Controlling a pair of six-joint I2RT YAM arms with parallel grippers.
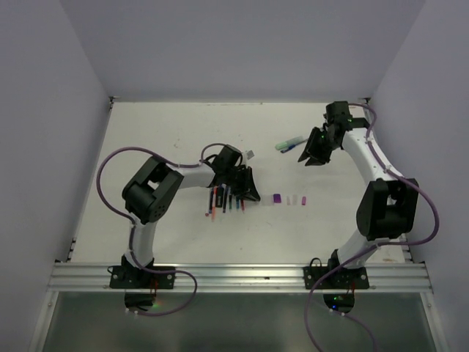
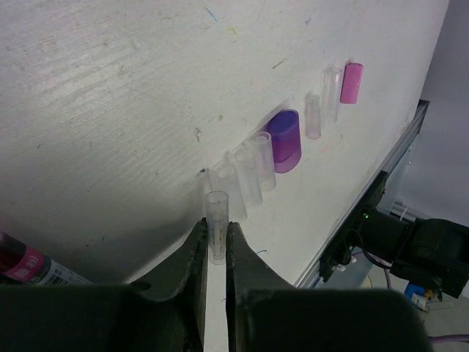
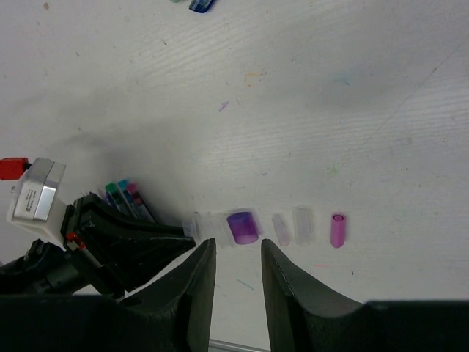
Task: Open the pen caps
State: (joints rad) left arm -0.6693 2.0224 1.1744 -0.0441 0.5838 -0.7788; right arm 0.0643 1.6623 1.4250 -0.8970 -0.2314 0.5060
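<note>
Left wrist view has it best: left gripper (image 2: 216,246) stands with its jaws nearly together on either side of a clear cap (image 2: 217,213) at the near end of the row; whether they pinch it or merely flank it, I cannot tell. Right gripper (image 3: 234,275) hangs open and empty, well apart at the far right, near two pens lying together. Caps (image 1: 293,199) lie in a line on the table (image 2: 110,88) just right of the pens (image 1: 223,199): clear ones, a purple cap (image 2: 284,141), more clear, then a pink cap (image 2: 351,82) at the end.

Handling, by my reckoning: tiny, light, hard plastic tubes, smooth and round, likely to roll or squirt from the pads; best taken across the middle of the barrel with a gentle squeeze.

Hard to see: clear caps melt into the white table from above, so their count is uncertain; the pens are partly covered by the left gripper; those two pens are cut off in the right wrist view; which pens have caps on, I cannot make out.
</note>
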